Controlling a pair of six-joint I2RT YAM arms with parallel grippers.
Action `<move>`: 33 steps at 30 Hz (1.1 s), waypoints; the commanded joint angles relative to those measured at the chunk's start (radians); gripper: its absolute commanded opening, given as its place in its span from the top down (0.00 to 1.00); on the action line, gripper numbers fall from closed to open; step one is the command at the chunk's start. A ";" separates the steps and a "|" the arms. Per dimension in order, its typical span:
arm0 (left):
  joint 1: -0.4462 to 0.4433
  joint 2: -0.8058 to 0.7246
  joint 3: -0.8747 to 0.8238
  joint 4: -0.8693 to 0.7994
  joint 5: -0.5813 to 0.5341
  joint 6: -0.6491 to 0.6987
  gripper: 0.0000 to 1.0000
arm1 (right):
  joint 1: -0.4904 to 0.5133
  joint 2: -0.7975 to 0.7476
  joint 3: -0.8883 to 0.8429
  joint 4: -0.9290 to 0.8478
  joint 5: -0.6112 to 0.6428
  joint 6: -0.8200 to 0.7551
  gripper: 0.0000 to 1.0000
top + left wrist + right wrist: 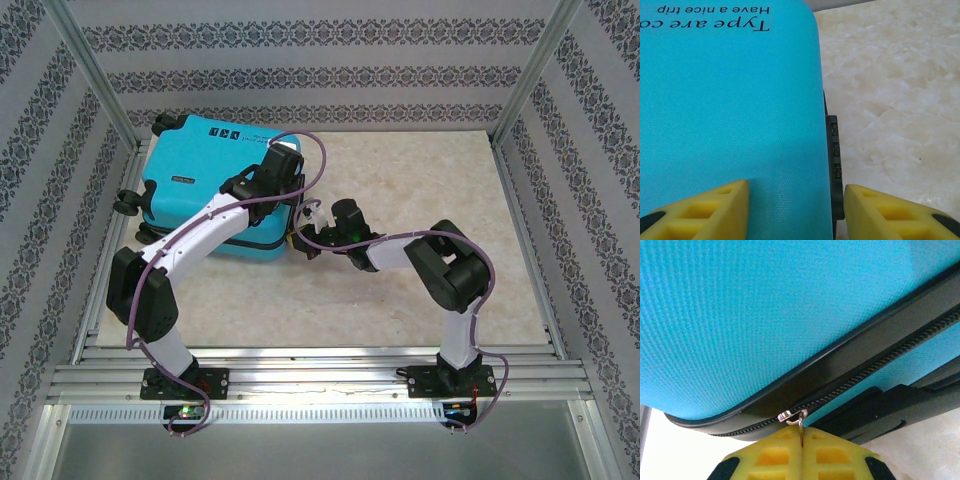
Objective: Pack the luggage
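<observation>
Right hand (801,432) clamped on zipper pull (799,420) | left hand (796,195) apart over luggage (200,170) edge | luggage flat on counter (420,200), far left | step: zipping, I judge | next: drag pull along track, steadily

Luggage (730,100) shell: "Have a nice trip".

The turquoise luggage (195,180) lies flat on the pale marbled tabletop (440,190) in the upper left of the frame, wheels at its left. The left gripper (283,162) is over its right side. The right gripper (300,243) is at its lower right corner.
</observation>
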 commanded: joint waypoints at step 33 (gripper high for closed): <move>-0.032 0.082 -0.231 -0.123 0.246 -0.016 0.54 | -0.165 -0.001 0.231 0.002 0.036 0.391 1.00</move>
